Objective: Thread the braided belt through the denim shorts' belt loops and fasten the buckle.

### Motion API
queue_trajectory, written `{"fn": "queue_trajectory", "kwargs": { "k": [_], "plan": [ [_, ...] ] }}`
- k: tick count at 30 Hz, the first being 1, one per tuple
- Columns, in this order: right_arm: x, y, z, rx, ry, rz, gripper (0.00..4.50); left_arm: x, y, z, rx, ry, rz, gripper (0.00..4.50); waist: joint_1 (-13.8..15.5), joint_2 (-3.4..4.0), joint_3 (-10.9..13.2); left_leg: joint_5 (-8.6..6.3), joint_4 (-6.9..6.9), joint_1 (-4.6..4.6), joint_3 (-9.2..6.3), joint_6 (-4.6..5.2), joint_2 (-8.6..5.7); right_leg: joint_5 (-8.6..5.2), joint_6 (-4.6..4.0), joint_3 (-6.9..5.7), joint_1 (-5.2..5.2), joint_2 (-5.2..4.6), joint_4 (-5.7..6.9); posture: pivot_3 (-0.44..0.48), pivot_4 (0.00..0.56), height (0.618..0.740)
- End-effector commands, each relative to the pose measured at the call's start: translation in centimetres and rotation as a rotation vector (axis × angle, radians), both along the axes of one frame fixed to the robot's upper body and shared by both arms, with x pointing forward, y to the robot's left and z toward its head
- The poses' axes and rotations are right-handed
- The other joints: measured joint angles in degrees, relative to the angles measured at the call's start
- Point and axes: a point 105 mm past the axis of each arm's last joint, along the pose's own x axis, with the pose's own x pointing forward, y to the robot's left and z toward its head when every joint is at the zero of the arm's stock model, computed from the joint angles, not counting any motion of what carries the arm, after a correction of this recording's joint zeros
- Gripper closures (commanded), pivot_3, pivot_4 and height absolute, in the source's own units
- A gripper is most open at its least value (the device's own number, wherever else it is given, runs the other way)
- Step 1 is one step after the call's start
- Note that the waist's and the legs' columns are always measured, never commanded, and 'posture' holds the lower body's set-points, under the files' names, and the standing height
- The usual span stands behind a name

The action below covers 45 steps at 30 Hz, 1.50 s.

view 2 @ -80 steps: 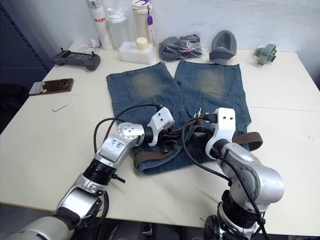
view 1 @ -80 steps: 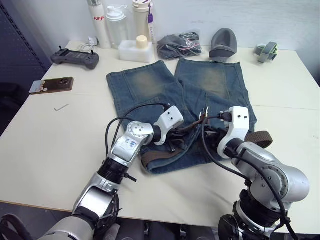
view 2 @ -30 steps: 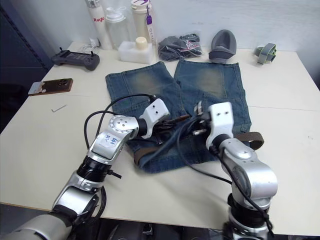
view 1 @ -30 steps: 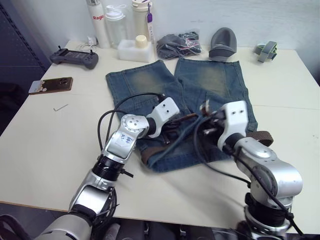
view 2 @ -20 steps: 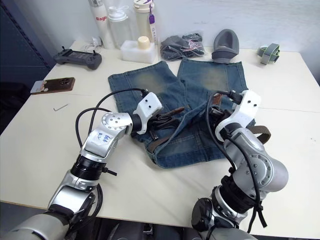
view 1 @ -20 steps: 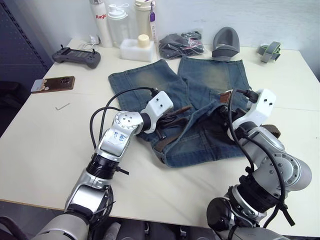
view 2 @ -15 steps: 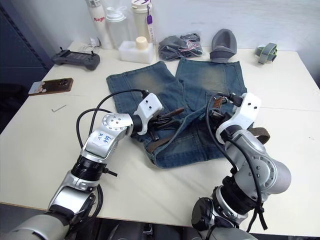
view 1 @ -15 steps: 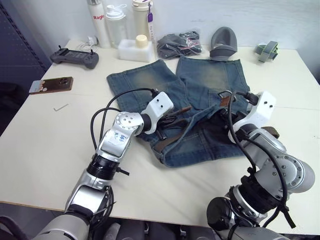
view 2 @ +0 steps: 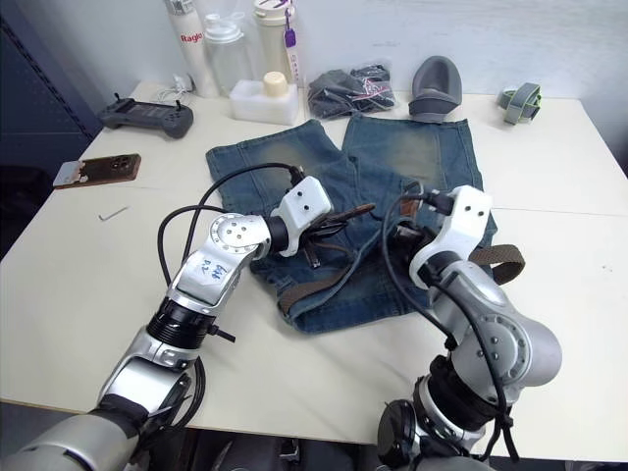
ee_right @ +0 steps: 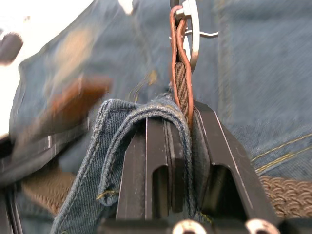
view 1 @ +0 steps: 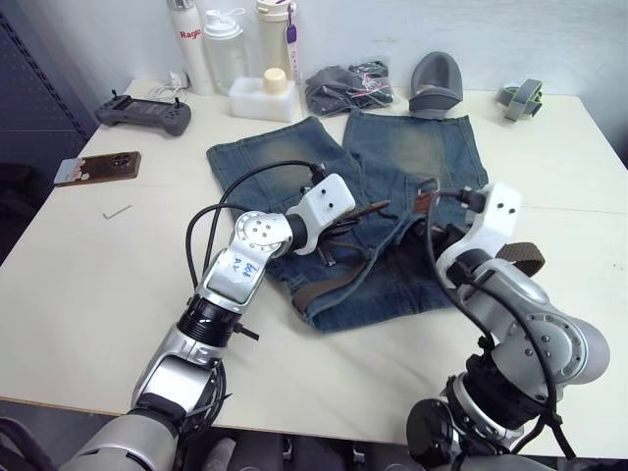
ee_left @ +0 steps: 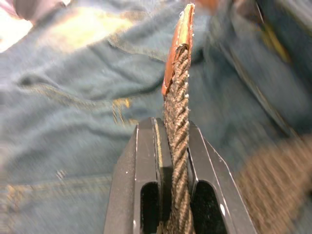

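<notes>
Left eye view, left gripper (ee_left: 171, 146) pinching braided belt (ee_left: 176, 117) near tan tip, right gripper (ee_right: 178, 141) at three o'clock clamping buckle (ee_right: 189, 29) end with waistband fold, denim shorts (view 1: 294, 162) mid-table, both forearms angled inward.

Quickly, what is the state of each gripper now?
Left gripper: closed on the braided belt near its tan tip.
Right gripper: closed on the belt's buckle end and the denim shorts waistband.

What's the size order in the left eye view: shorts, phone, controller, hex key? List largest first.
1. shorts
2. controller
3. phone
4. hex key
</notes>
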Motion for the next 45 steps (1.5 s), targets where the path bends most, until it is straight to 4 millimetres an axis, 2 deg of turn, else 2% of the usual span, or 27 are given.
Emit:
{"fn": "queue_trajectory", "kwargs": {
  "k": [1,5,11,16,21,25,33,45],
  "plan": [
    [-1.1,2.3,0.9,-0.044,-0.074,0.123,4.47,0.0,-0.2,1.5,-0.001,-0.086,-0.007,4.50,-0.5,0.00,0.0,0.00,0.00,0.00,0.00,0.00,0.00,0.00,0.00,0.00,0.00,0.00,0.00,0.000,0.150,0.656],
    [-1.4,2.6,0.3,-0.122,-0.075,0.159,4.47,-0.1,-0.3,1.6,0.010,-0.101,-0.013,4.50,-0.6,0.00,0.0,0.04,0.00,0.02,0.00,0.00,0.00,0.00,0.00,0.00,-0.01,0.00,0.03,0.000,0.150,0.656],
    [-1.4,3.0,0.7,-0.158,-0.115,0.182,4.47,-0.7,-0.7,0.6,0.053,-0.083,-0.055,4.50,-0.5,0.00,0.0,0.04,0.00,0.02,-0.01,0.01,0.00,0.00,0.00,0.00,-0.01,0.00,0.02,0.000,0.150,0.656],
    [-1.1,2.4,1.3,-0.144,-0.146,0.140,4.47,-1.0,-0.6,0.0,0.078,-0.072,-0.067,4.50,-0.5,0.00,0.0,0.04,0.00,0.02,-0.02,0.01,0.00,0.00,0.00,0.00,-0.01,0.00,0.02,0.000,0.150,0.656],
    [-0.7,0.7,1.5,-0.201,-0.168,0.079,4.47,-0.9,-0.3,-0.1,0.090,-0.072,-0.066,4.50,-0.4,-0.01,0.0,0.04,0.00,0.02,-0.02,0.01,-0.01,0.00,0.00,-0.01,0.00,-0.01,-0.01,0.000,0.150,0.656],
    [-0.7,0.9,1.6,-0.254,-0.191,0.101,4.47,-0.9,-0.3,-0.1,0.092,-0.072,-0.067,4.50,-0.4,-0.01,0.0,0.04,0.00,0.01,-0.03,0.01,-0.01,0.00,0.00,-0.01,0.01,-0.01,-0.01,0.000,0.150,0.656],
    [-1.7,2.2,0.1,-0.464,-0.212,0.222,4.47,-0.7,-0.4,0.1,0.084,-0.073,-0.063,4.50,-0.4,-0.02,0.0,0.05,0.01,-0.01,-0.04,0.03,0.00,0.00,0.00,-0.03,0.02,-0.02,-0.05,0.000,0.150,0.656],
    [-2.0,1.1,-1.4,-0.573,-0.213,0.223,4.47,-0.5,0.0,0.2,0.086,-0.073,-0.051,4.50,-0.4,-0.05,0.0,0.05,0.02,-0.01,-0.08,0.04,0.00,0.00,0.00,-0.07,0.06,-0.03,-0.07,0.000,0.150,0.656]
  ]
}}
